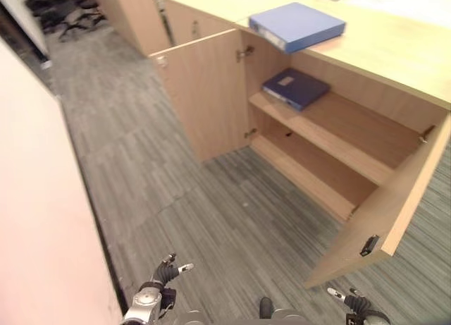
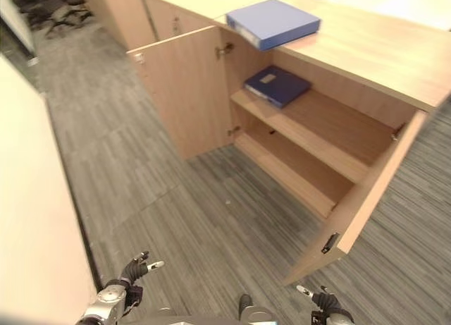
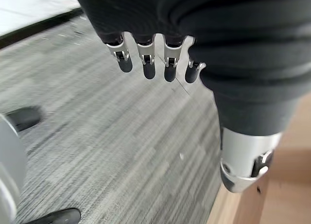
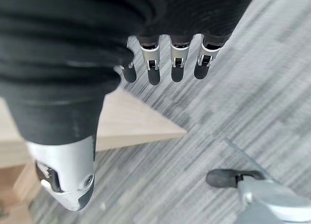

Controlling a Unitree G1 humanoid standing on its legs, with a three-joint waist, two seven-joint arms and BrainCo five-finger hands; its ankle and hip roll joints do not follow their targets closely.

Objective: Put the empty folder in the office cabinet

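A light blue folder [image 1: 296,25] lies flat on top of the wooden office cabinet [image 1: 394,50]. A darker blue folder [image 1: 294,87] lies on the upper shelf inside, towards its left end. Both cabinet doors stand wide open, the left door [image 1: 204,99] and the right door [image 1: 394,205]. My left hand [image 1: 165,272] hangs low over the carpet, far short of the cabinet, with relaxed fingers [image 3: 148,63] that hold nothing. My right hand [image 1: 352,302] is just as low on the other side, near the right door's bottom corner, its fingers [image 4: 165,63] straight and empty.
The lower shelf [image 1: 310,163] of the cabinet is bare. A pale wall panel [image 1: 35,219] runs along my left. Office chairs [image 1: 67,11] and another wooden unit [image 1: 134,15] stand at the far left. Grey carpet [image 1: 211,205] lies between me and the cabinet.
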